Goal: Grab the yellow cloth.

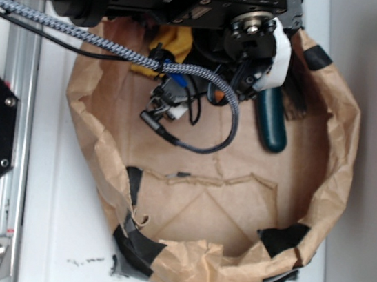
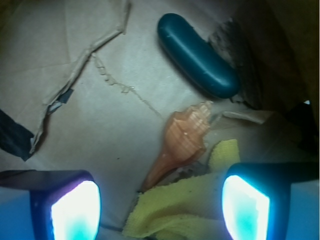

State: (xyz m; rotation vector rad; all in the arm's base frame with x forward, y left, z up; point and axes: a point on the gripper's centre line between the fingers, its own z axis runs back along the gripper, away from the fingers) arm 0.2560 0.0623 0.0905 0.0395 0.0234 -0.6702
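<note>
fuzzy yellow cloth (image 2: 185, 210), claw (image 2: 160, 207) apart

My 2 fingers (image 2: 246, 206) stand apart, with the yellow cloth (image 2: 175, 210) partly in the gap between them. The orange-brown shell (image 2: 184, 141) lies against the cloth's far edge, crowding that side. The dark green oblong (image 2: 196, 55) sits farther off. Bare paper floor (image 2: 90, 125) lies open to my left, inside the bag's crumpled walls (image 1: 340, 154).

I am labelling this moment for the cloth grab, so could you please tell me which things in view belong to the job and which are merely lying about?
Belongs to the job:
- bright yellow fuzzy cloth
- gripper, fingers spread open

Lying about:
- orange-brown spiral shell, touching the cloth
- dark green oblong object
- crumpled brown paper bag holding everything
</note>
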